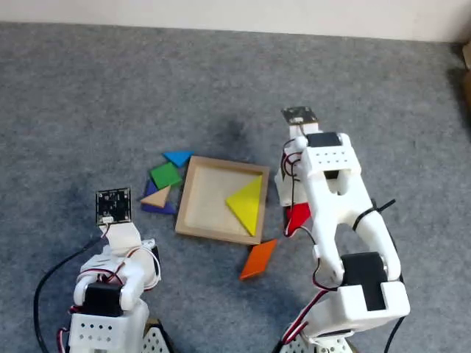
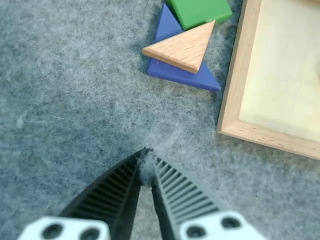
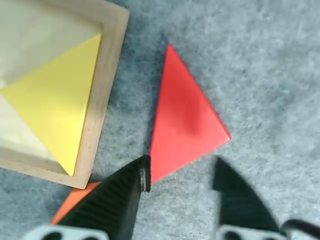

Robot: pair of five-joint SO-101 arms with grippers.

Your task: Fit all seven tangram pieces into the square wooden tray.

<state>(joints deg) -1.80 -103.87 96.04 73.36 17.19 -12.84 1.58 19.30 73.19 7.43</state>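
Observation:
The square wooden tray lies mid-table with a yellow triangle in its right half. To its left lie a small blue triangle, a green square and a wooden triangle resting on a dark blue triangle. A red triangle lies just right of the tray rim. My right gripper is open low over its near corner. An orange parallelogram lies below the tray. My left gripper is shut on nothing, over carpet short of the dark blue triangle.
Grey carpet covers the table. The right arm's body hides part of the red triangle in the high view. The tray's left half is bare wood. Open carpet stretches behind and to the far left of the pieces.

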